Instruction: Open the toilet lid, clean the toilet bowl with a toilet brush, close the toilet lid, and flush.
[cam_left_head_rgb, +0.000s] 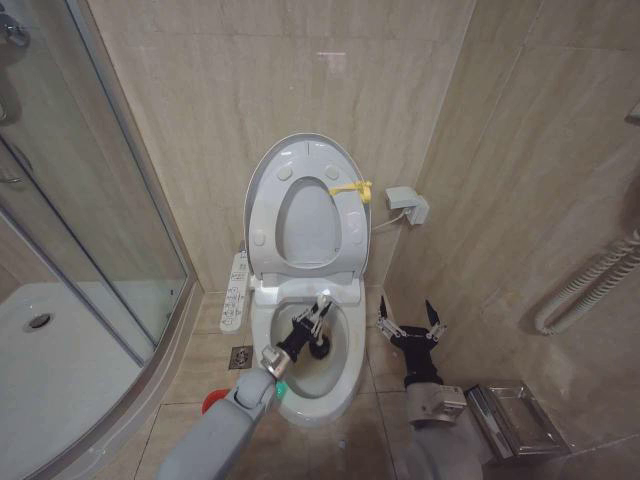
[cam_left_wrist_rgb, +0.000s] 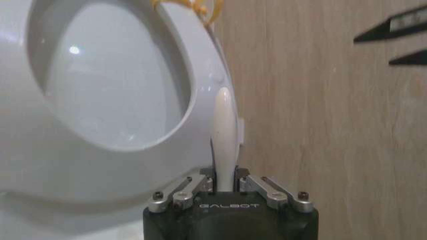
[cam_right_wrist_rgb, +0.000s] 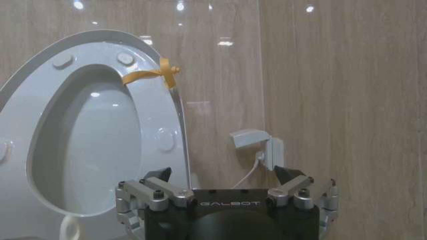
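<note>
we scrub inside the toilet bowl (cam_left_head_rgb: 335, 375)
our left tool (cam_left_head_rgb: 312, 322) pinches the toilet brush (cam_left_wrist_rgb: 224, 135) under the raised toilet lid (cam_left_head_rgb: 305, 150); our right tool (cam_left_head_rgb: 411, 318) hangs spread beside the bowl

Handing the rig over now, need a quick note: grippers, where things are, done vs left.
Left gripper: shut on the toilet brush, handle in its fingers, brush head down inside the toilet bowl.
Right gripper: open, empty, beside the bowl on the robot's right, near the wall.
Toilet lid: raised upright against the wall, seat up with it, yellow tag at the rim.
Red holder: on the floor by the left arm.
Done: lid opened, brush picked up and in the bowl.
Left: finish scrubbing, put the brush back, close the lid, flush.
</note>
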